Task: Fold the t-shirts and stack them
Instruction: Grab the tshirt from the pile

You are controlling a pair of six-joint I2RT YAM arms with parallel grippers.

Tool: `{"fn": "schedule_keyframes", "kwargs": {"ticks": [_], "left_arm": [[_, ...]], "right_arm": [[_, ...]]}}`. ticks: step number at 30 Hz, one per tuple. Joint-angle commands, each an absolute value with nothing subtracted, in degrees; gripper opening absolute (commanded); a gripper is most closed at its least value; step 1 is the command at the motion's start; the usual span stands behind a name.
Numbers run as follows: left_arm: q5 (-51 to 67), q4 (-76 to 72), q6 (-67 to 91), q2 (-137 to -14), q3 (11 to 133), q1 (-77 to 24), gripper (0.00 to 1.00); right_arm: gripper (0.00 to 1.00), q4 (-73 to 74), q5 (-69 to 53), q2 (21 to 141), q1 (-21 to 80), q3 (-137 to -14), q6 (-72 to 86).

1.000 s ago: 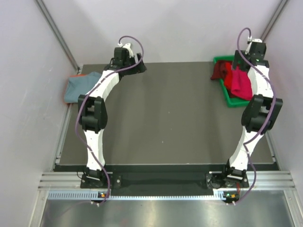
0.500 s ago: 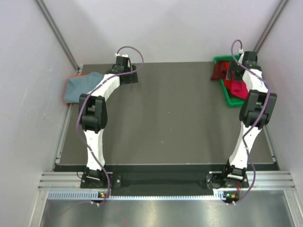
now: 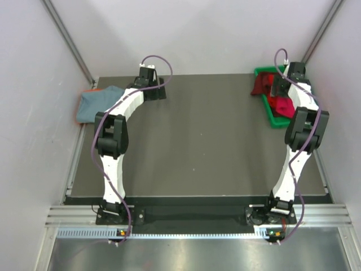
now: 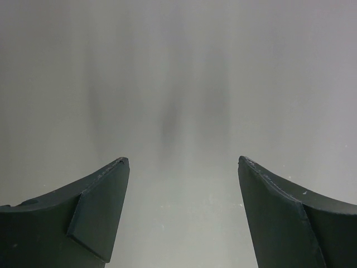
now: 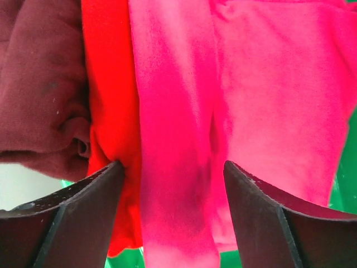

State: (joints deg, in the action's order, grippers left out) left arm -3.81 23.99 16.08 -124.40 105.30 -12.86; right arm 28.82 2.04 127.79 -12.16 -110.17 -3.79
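Bright red t-shirts (image 3: 284,105) and a darker red one (image 3: 260,83) lie heaped in the green bin (image 3: 277,120) at the back right. In the right wrist view a pink-red shirt (image 5: 178,123) fills the frame, with an orange-red shirt (image 5: 109,111) and the dark red shirt (image 5: 39,84) to its left. My right gripper (image 5: 173,170) is open, its fingers astride a fold of the pink-red shirt. A grey-blue t-shirt (image 3: 96,104) lies at the table's back left. My left gripper (image 4: 183,162) is open and empty over bare grey surface, right of the grey-blue shirt.
The dark table (image 3: 197,141) spans the middle between the arms. Grey walls close in on the left, right and back. An orange edge (image 3: 90,90) shows under the grey-blue shirt.
My right gripper has come down into the bin onto the red shirts. My left gripper has lowered near the table's back edge.
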Motion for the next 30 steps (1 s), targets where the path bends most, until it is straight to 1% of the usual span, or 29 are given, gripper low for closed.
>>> {"fn": "schedule_keyframes", "kwargs": {"ticks": [1,4,8,10,11,13,18,21,22,23,25,26,28,29,30], "left_arm": [[-2.99,21.53,15.12,-123.05,107.14,-13.53,0.83],[-2.73,21.53,15.29,-123.22,107.23,-13.8,0.83],[-2.37,21.8,15.64,-122.96,106.88,-13.8,0.83],[-2.37,21.88,15.56,-122.7,106.61,-13.8,0.83],[-2.46,21.97,15.64,-122.43,106.44,-13.8,0.83],[-2.37,21.97,15.56,-122.17,106.17,-13.8,0.83],[-2.55,22.06,15.47,-121.29,105.56,-13.8,0.84],[-3.16,22.06,14.94,-120.76,104.77,-13.8,0.84],[-3.43,21.97,14.85,-120.67,104.59,-13.8,0.84],[-3.51,22.15,14.68,-120.5,104.5,-13.8,0.84],[-3.95,22.06,14.24,-120.5,104.33,-13.8,0.84],[-4.13,22.06,14.15,-120.59,104.33,-13.8,0.84],[-4.22,22.06,13.8,-120.5,104.41,-13.8,0.84],[-4.13,22.06,13.8,-120.5,104.41,-13.8,0.84],[-4.04,22.06,13.71,-120.5,104.5,-13.8,0.84]], "right_arm": [[0.73,27.86,2.82,120.42,-12.65,-108.99,-3.25],[0.72,27.95,2.46,118.57,-13.27,-106.97,-2.9],[0.64,27.6,2.02,117.16,-13.8,-104.77,-2.73],[0.63,27.77,0.37,116.98,-14.06,-104.06,-2.9],[0.56,27.95,0.26,117.16,-14.06,-103.89,-3.42],[0.53,28.12,-2.45,118.03,-14.15,-103.8,-3.43],[0.56,28.21,-3.43,119.53,-14.15,-104.85,-3.25],[0.51,28.21,-4.39,120.76,-14.15,-105.64,-3.95],[0.49,28.21,-4.92,120.94,-14.15,-105.73,-4.04],[0.39,28.21,-5.27,121.02,-14.15,-105.91,-4.13],[0.35,28.04,-5.97,121.2,-14.15,-106.17,-4.04],[0.31,28.04,-5.98,121.2,-14.15,-106.26,-4.13],[0.28,28.04,-6.15,121.03,-14.24,-106.17,-4.39],[0.22,28.04,-6.24,120.85,-14.24,-105.91,-4.48],[0.2,27.95,-6.41,120.68,-14.33,-105.82,-4.57]]}}
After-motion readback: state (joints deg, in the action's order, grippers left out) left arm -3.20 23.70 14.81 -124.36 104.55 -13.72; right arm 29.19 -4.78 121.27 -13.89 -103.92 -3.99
